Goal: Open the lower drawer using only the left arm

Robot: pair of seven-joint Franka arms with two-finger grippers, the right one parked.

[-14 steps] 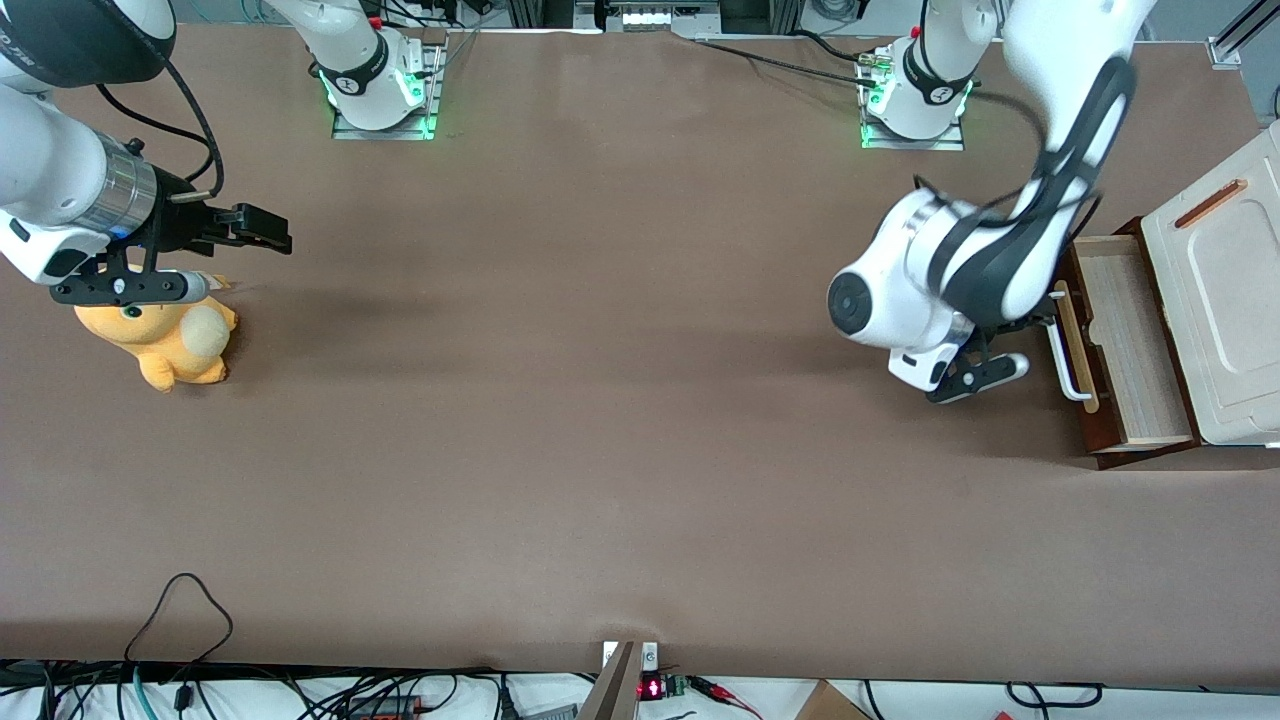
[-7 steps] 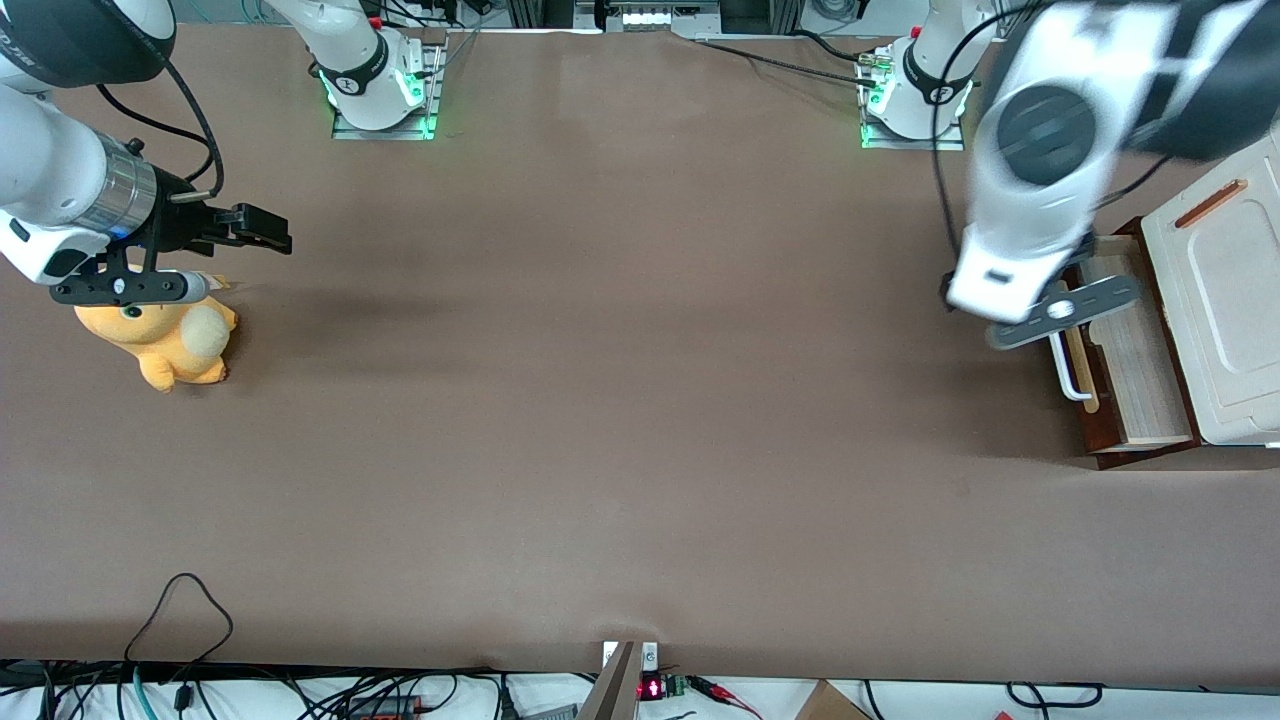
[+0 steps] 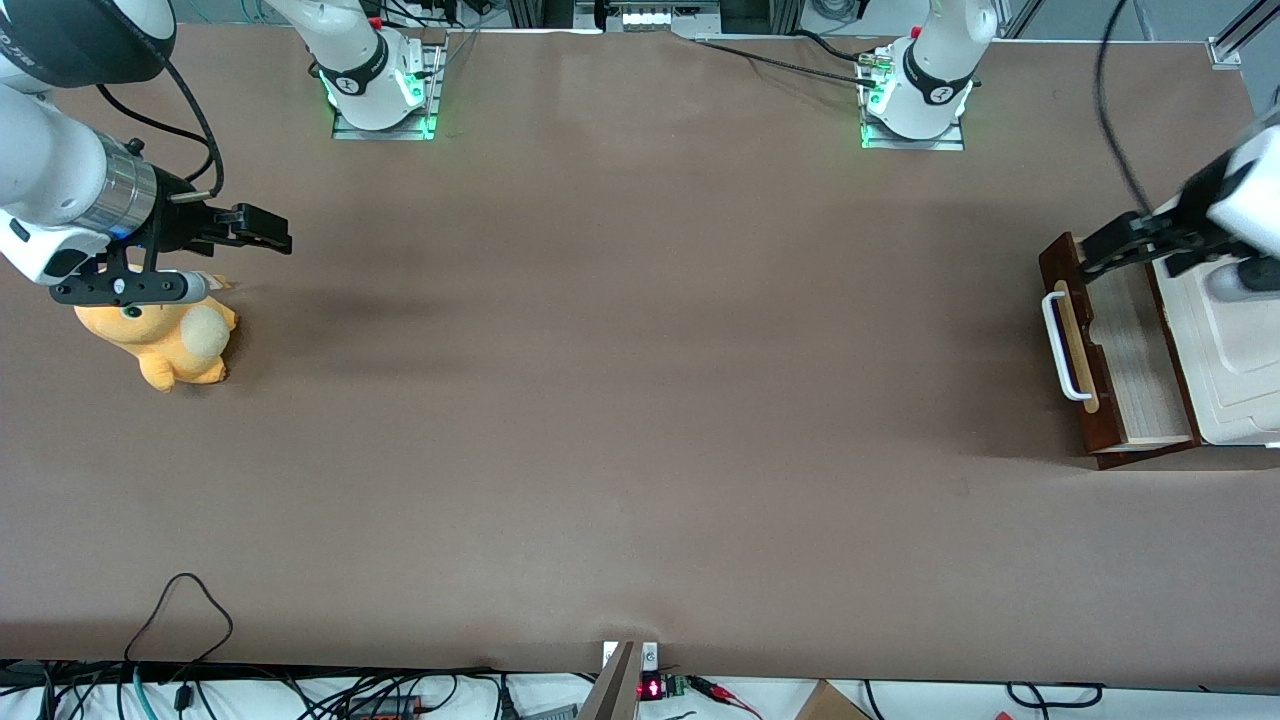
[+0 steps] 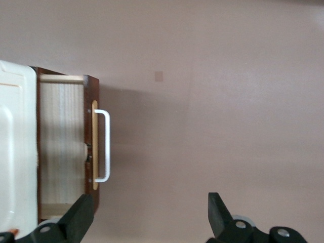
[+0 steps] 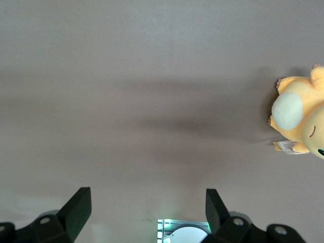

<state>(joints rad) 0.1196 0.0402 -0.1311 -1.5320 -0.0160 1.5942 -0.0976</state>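
The lower drawer (image 3: pixel 1115 350) stands pulled out from the cream-white cabinet (image 3: pixel 1225 360) at the working arm's end of the desk (image 3: pixel 620 400). Its light wood inside (image 4: pixel 61 147) lies bare to view and holds nothing that shows. The dark brown front (image 3: pixel 1068 345) faces the parked arm's end of the desk, and the white bar handle (image 3: pixel 1062 345) runs along a pale wood strip on it. In the left wrist view the handle (image 4: pixel 103 146) is seen whole, with nothing touching it.

The left arm (image 3: pixel 1235 200) reaches in from the edge of the front view, raised above the cabinet and the drawer's inner end. Its gripper (image 3: pixel 1125 245) is black and points over the drawer's corner farther from the front camera, clear of the handle. In the left wrist view the two fingers (image 4: pixel 81 215) stand wide apart and grip nothing; one hangs over the drawer's corner and the other (image 4: pixel 216 215) over bare desk. A loose black cable (image 3: pixel 1112 110) curves up from the arm.

The cabinet's cream top (image 4: pixel 15 147) shows beside the open drawer in the left wrist view.

Well apart, toward the parked arm's end of the desk, an orange plush toy (image 3: pixel 165 340) lies on the brown surface; the right wrist view shows it (image 5: pixel 298 124) too. Cables (image 3: pixel 180 620) trail along the desk edge nearest the front camera.
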